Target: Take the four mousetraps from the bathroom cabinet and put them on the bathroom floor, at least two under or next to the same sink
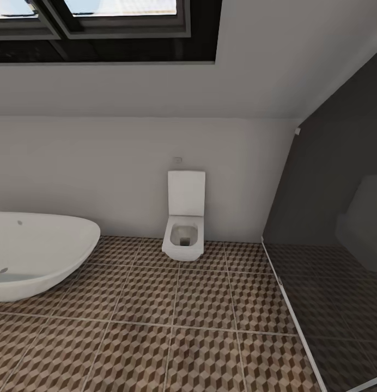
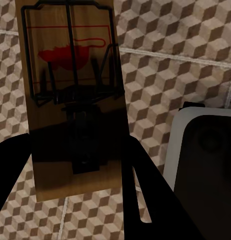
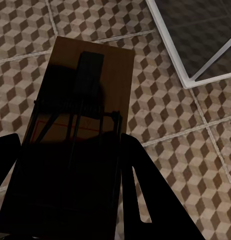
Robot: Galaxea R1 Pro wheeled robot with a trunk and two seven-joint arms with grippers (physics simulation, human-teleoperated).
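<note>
bathtub (image 1: 36, 256): cut off at left edge | right-wrist mousetrap (image 3: 75, 145): near end shadowed, unreadable

A home bathroom: a white tub (image 1: 36, 261) and a square wall-hung toilet (image 1: 184, 222) stand on cube-patterned floor tiles (image 1: 156, 326), under a skylight (image 1: 101, 27) in the sloped ceiling.

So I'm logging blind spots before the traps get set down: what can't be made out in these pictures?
- Left wrist view: the tan wooden mousetrap has its near end in dark shadow between black fingers, so the grip contact is unclear.
- Right wrist view: the second wooden mousetrap is shadowed, its red mark barely legible.
- Head view: the white oval bathtub is cut by the left edge; dark glass blurs what stands behind it.
</note>
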